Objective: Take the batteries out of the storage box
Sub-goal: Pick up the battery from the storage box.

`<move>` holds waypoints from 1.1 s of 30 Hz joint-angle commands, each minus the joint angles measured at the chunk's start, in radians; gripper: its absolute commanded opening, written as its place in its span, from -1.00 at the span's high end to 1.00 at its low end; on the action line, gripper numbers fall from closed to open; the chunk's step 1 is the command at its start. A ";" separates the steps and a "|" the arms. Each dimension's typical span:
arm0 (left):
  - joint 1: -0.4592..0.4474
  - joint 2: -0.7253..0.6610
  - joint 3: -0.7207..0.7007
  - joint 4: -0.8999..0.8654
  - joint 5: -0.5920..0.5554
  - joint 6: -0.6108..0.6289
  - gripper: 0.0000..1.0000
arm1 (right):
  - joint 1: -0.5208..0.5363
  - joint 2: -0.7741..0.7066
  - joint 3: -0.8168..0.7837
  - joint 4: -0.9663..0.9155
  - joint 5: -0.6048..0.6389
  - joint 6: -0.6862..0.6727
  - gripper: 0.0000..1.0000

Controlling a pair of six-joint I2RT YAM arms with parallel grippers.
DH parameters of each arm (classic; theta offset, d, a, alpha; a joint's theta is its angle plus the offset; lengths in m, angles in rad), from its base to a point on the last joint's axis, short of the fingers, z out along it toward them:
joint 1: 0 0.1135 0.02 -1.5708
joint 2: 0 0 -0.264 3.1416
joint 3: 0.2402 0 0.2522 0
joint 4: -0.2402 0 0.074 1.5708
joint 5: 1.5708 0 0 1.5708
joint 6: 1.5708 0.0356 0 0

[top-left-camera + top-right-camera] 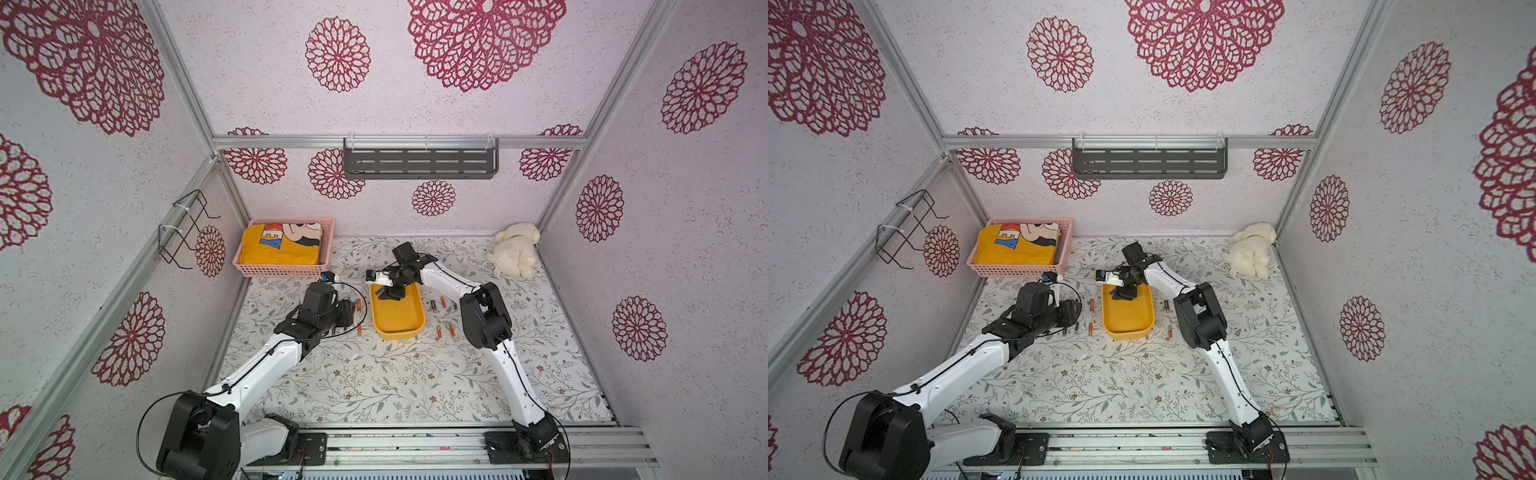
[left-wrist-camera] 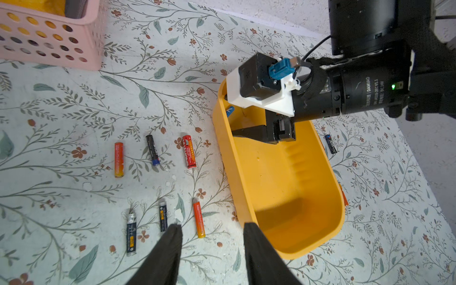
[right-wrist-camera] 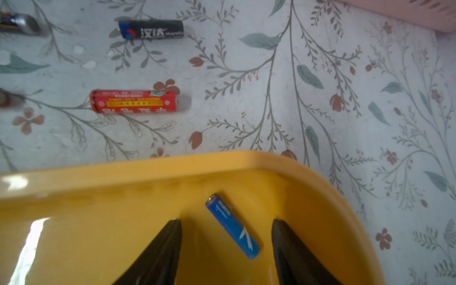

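The storage box (image 1: 400, 333) is a yellow-orange tray in the middle of the floral table, seen in both top views (image 1: 1128, 333). One blue battery (image 3: 233, 225) lies slantwise on its floor near the far corner. My right gripper (image 3: 225, 222) reaches down into that far end and is open, one finger on each side of the blue battery, touching neither end. My left gripper (image 2: 212, 227) is open and holds nothing, raised over the table beside the box's near left corner. Several batteries lie on the table left of the box, among them a red one (image 2: 188, 151) and an orange one (image 2: 198, 219).
More batteries lie right of the box, including a black one (image 1: 433, 306) and an orange one (image 1: 451, 330). A pink basket (image 1: 282, 270) with yellow cloth stands at the back left. A white plush toy (image 1: 515, 249) sits at the back right. A grey shelf (image 1: 419, 162) hangs on the back wall.
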 commanded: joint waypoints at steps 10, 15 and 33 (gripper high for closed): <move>-0.003 0.019 0.029 -0.033 -0.039 0.015 0.14 | 0.019 0.006 -0.001 -0.196 -0.015 0.016 0.42; -0.003 0.042 0.041 -0.031 -0.031 0.012 0.14 | 0.033 -0.023 -0.040 -0.203 -0.017 0.030 0.58; -0.003 0.078 0.079 -0.054 -0.024 0.015 0.14 | 0.087 -0.030 -0.029 -0.301 0.165 0.239 0.70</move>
